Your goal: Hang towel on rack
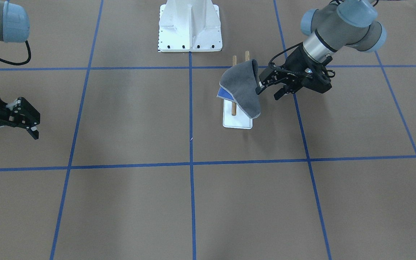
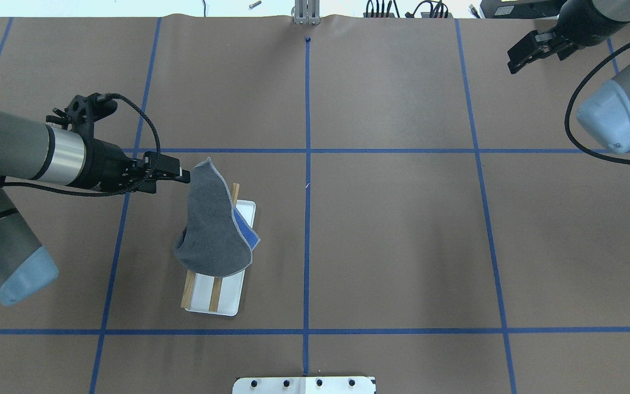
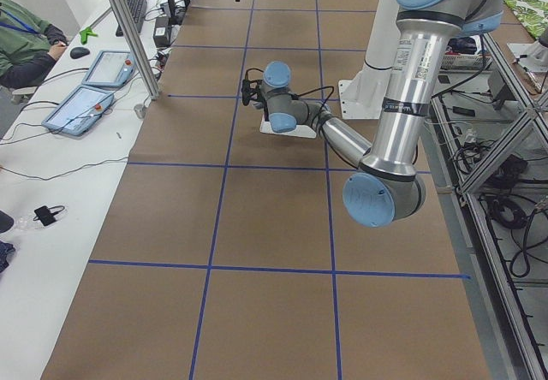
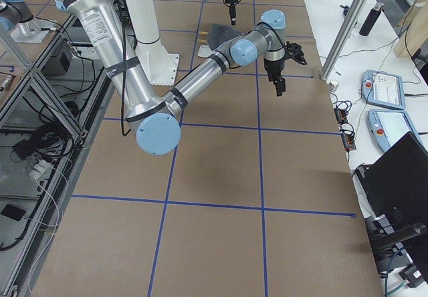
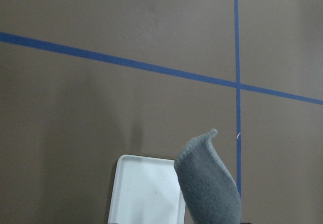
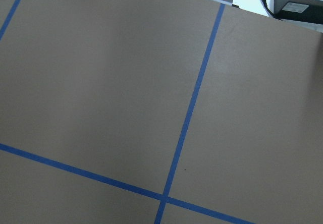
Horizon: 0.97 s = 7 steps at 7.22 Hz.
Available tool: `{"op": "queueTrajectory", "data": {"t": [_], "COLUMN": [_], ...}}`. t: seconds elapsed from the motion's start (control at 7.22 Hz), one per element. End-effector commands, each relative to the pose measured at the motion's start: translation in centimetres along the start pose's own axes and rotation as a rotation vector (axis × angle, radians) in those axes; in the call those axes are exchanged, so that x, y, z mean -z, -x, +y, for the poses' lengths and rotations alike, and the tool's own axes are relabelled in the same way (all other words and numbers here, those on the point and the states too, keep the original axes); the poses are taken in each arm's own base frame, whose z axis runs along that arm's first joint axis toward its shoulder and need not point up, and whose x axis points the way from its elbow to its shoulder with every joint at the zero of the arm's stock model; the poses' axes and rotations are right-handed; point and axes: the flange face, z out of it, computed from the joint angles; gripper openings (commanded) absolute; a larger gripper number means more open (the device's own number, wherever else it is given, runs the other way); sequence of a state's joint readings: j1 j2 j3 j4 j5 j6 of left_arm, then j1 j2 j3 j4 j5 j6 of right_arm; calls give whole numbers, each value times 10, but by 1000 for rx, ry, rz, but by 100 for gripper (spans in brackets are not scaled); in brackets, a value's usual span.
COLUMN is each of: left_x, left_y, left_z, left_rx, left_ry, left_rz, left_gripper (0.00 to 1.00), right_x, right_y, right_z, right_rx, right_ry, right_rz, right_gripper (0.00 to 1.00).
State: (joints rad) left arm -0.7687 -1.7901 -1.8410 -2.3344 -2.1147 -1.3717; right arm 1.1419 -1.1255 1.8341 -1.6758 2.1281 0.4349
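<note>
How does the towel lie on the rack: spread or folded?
Folded: the towel drapes bunched over the rack, blue underside showing at one edge.

Light was bright and even. Faint soft shadows lay near the rack (image 1: pixel 237 122). Focus was sharp.

You see the grey towel (image 2: pixel 211 235) draped askew over the white-based rack (image 2: pixel 228 298), its blue underside showing at one edge and one corner sticking up.
</note>
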Motion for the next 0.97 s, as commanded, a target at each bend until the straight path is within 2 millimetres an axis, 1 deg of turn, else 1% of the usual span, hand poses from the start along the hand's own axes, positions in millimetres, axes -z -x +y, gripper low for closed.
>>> {"op": "queueTrajectory", "data": {"t": [0.0,0.14,0.28,0.42,0.55,0.69,0.83], "left_x": [17,37,58,74,99,134,171], "left_y": [39,59,87,117,152,191,232], "left_z": [-44,-68,-87,-101,-124,-148,-167], "left_rx": [-48,-146,-216,-303,-403,-466,-453], "left_ry": [-6,20,27,41,73,127,171], "left_rz": [-82,-125,-187,-264,-353,-440,-503], "left_gripper": [98,98,98,98,98,98,98], "right_x": [-7,-18,-41,-55,-65,-55,-50], "right_y": [-55,-79,-112,-147,-178,-211,-234], "right_z": [1,12,41,70,100,112,126], "right_rx": [-55,-59,-73,-69,-50,-27,-13], "right_ry": [65,94,142,188,234,239,249], "right_rz": [59,78,105,123,136,129,128], "right_gripper": [100,100,100,100,100,100,100]}}
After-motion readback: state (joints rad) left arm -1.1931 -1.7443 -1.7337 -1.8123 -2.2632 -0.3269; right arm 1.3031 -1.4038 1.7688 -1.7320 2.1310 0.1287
